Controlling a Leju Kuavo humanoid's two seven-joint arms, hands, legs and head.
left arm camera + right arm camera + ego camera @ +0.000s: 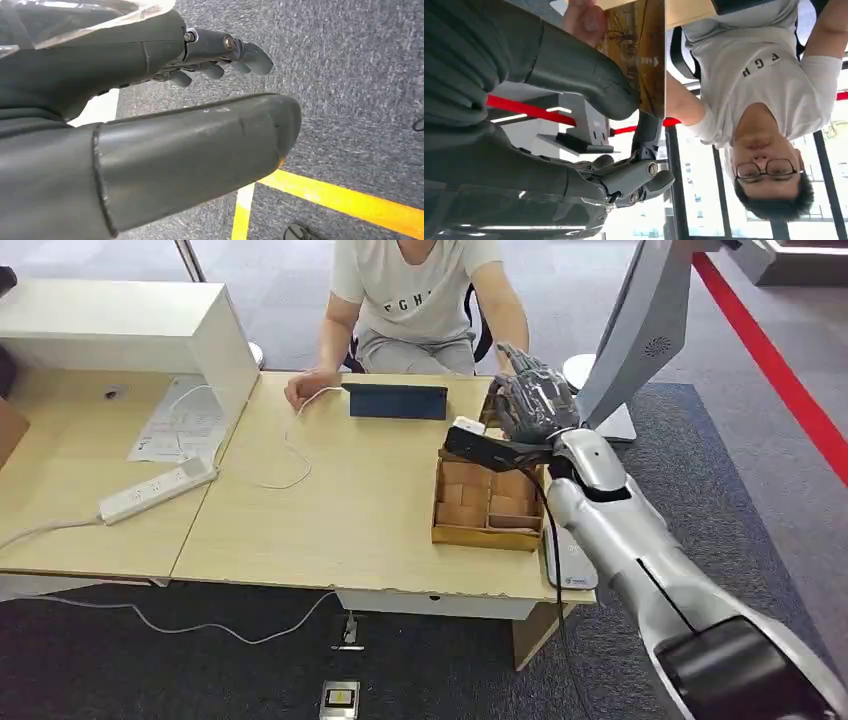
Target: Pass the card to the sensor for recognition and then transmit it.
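My right hand (535, 400) is raised over the far right of the wooden table (330, 500), above a wooden compartment box (487, 502). In the right wrist view this hand (589, 95) pinches a brownish-gold card (644, 55) between thumb and a finger. A person's fingers (584, 17) touch the card's far end. The person (420, 300) sits across the table, one arm reaching toward my hand. A dark flat sensor device (397, 400) lies on the table before the person. My left hand (210, 55) hangs over grey carpet, fingers apart, holding nothing.
A white power strip (155, 490) and cable lie at the table's left, beside papers (180, 420) and a white cabinet (130, 325). A grey-white stand (650, 330) rises right of my hand. A small white device (570, 560) sits at the table's right corner.
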